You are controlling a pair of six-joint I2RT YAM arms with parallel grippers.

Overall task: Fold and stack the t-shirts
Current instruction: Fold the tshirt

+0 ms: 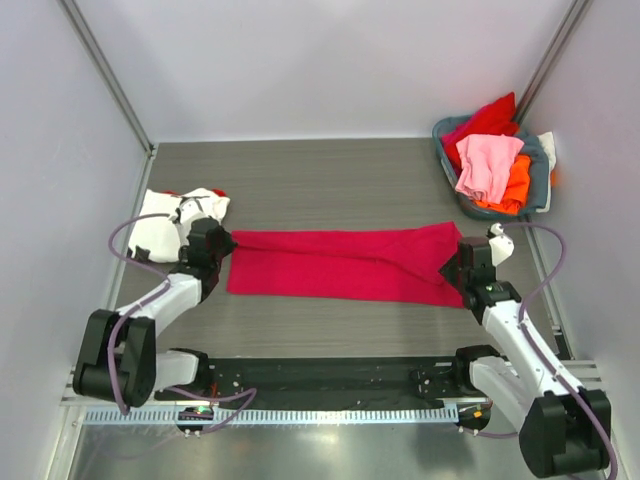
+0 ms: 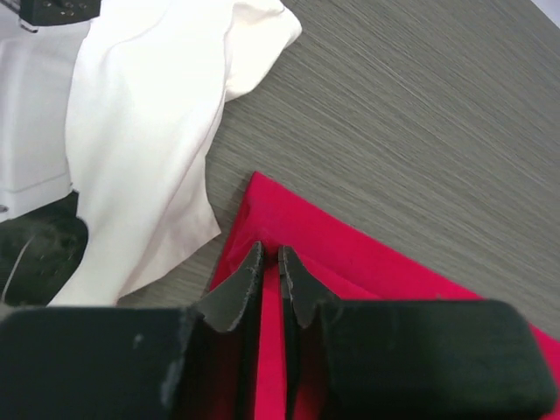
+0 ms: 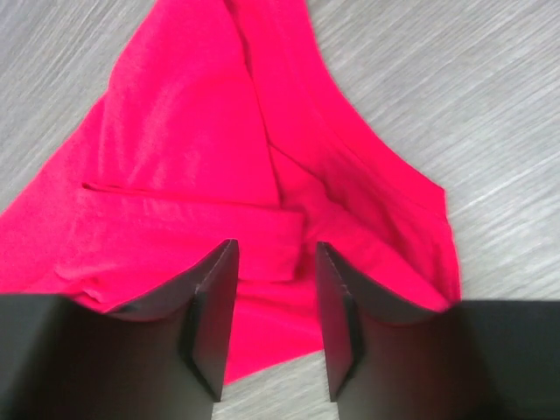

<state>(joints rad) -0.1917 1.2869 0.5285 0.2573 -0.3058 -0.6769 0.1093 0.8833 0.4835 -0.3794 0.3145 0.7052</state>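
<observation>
Lying long-axis left to right, the crimson t-shirt (image 1: pixel 340 265) ends nearside of the basket (image 1: pixel 538 175), seen only overhead; wrist views alone show right gripper (image 3: pixel 276 252) parted, empty, over that end, left gripper (image 2: pixel 271 255) barely ajar opposite, hold undeterminable.

Grey wood-grain table (image 1: pixel 330 170), pale lilac-white walls (image 1: pixel 320 60) on three sides, metal corner posts (image 1: pixel 105 75), even light

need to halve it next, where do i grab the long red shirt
Take the red shirt by its short ends, near the corners, coming down from above at the outer left and right. It lies flat as a long band across the table, so one end can be carried over the other.
</observation>
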